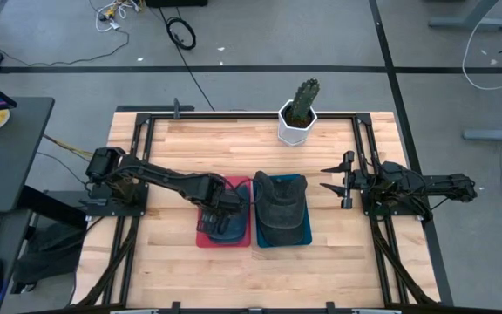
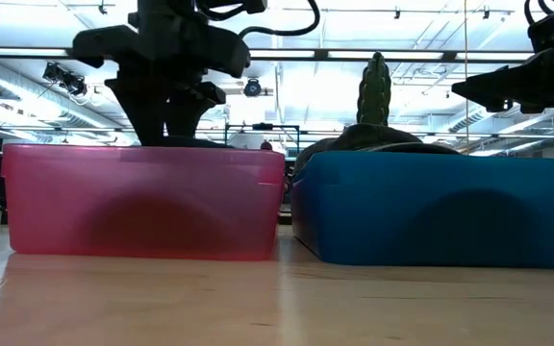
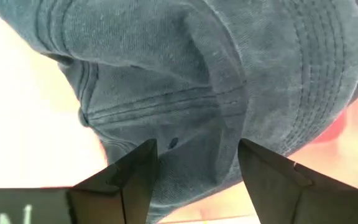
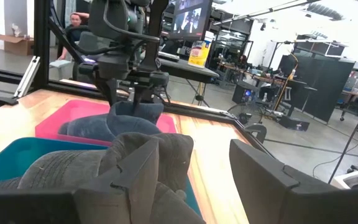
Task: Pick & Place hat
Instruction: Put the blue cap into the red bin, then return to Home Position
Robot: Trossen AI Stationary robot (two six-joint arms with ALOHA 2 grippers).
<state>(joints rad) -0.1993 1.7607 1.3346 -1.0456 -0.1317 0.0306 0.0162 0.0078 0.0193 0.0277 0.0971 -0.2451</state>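
Blue hat (image 3: 204, 81): fills the left wrist view, lying in the pink bin (image 1: 206, 234), centre of the high view.
Left hand (image 1: 225, 212): over the hat, fingers apart.
Right hand (image 1: 336, 174): right of centre, open, empty.
Grey hat (image 1: 279, 208): in the blue bin (image 1: 306, 235).

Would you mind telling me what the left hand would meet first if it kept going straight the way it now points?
Most likely the blue-grey hat in the pink bin: the left hand points straight at its fabric, fingers open on either side of a fold. Whether they already touch is unclear.
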